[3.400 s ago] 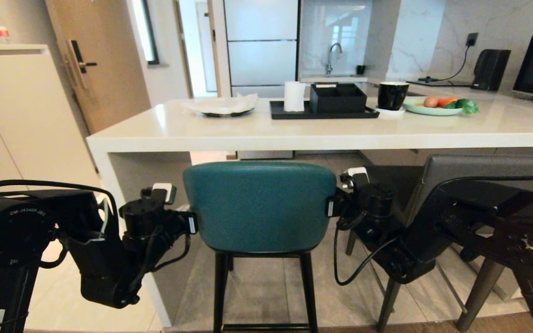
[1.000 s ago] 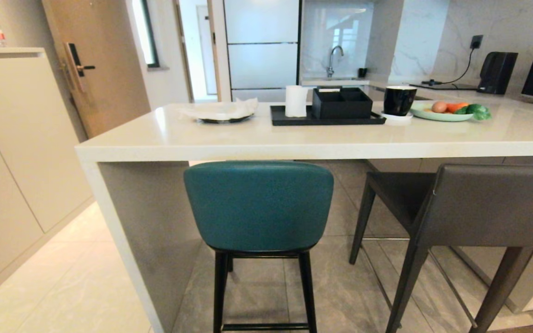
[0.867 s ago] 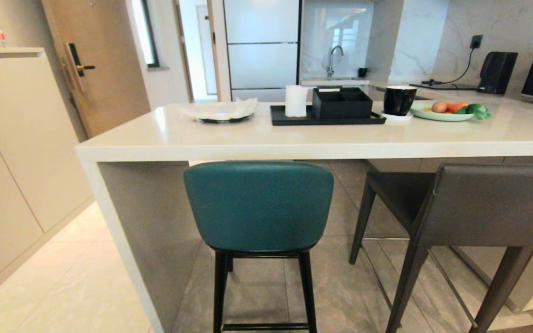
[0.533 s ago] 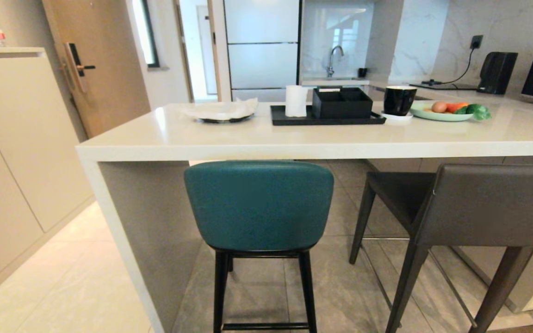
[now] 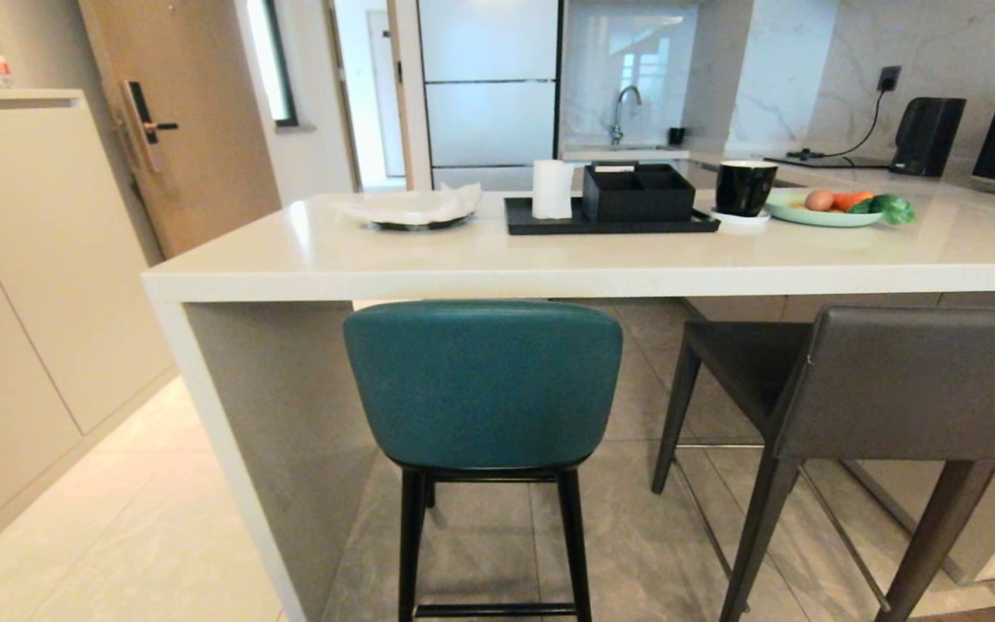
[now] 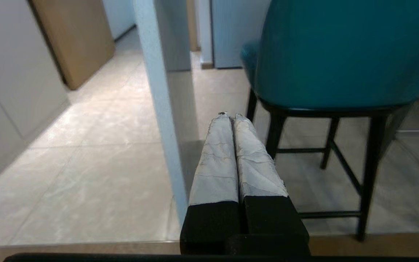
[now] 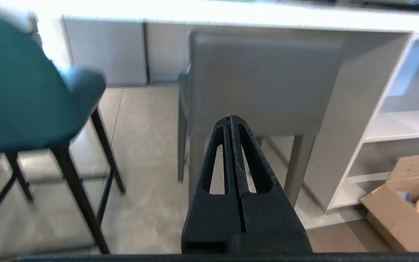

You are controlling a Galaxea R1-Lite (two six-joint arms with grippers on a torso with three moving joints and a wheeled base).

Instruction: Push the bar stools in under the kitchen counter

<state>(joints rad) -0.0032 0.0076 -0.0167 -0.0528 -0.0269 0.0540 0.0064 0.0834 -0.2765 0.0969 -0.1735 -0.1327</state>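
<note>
The teal bar stool (image 5: 482,384) stands with its seat under the cream-white kitchen counter (image 5: 549,259), its rounded back just below the slab's front edge. To its right, the dark-grey bar stool (image 5: 903,384) stands slightly angled, its back facing me below the counter edge. Neither arm shows in the head view. In the left wrist view my left gripper (image 6: 230,116) is shut and empty, held back from the teal stool (image 6: 340,54) near the counter's side leg (image 6: 158,109). My right gripper (image 7: 229,117) is shut and empty, pointing at the grey stool's back (image 7: 264,80) without touching it.
On the counter sit a black tray (image 5: 605,223) with a paper roll and box, a black mug (image 5: 744,187), a plate of vegetables (image 5: 834,207) and a covered dish (image 5: 415,209). Beige cupboards (image 5: 22,276) line the left. A cardboard box (image 7: 402,203) lies by open shelves.
Earlier both grippers flanked the teal stool's back; both arms have since dropped out of the head view. Over the last second the stools and counter have stayed still.
</note>
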